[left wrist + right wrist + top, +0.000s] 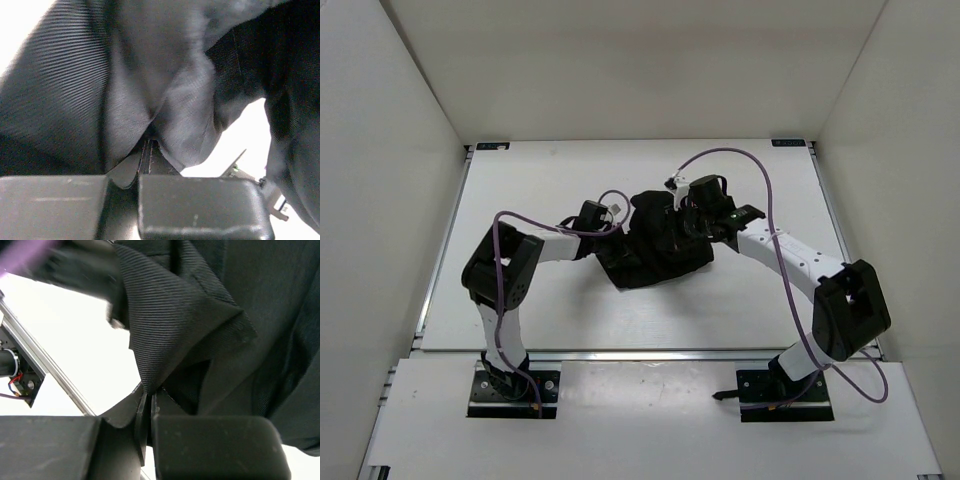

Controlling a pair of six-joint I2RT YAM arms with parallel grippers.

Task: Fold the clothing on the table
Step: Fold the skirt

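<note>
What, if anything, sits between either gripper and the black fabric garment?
Nothing visible: the left gripper and right gripper are each shut directly on a fold of the black creased fabric garment.

One clothing item (655, 252), one table (570, 310), two grippers: left gripper (145, 150), right gripper (150, 399)

Obstacles: crumpled black ribbed fabric garment (655, 245), frame centre, between white left arm (545, 243) and white right arm (790, 255) | Free: bare white flat table (570, 175), upper band, lower band | Bounds: white side walls (380, 200).
</note>
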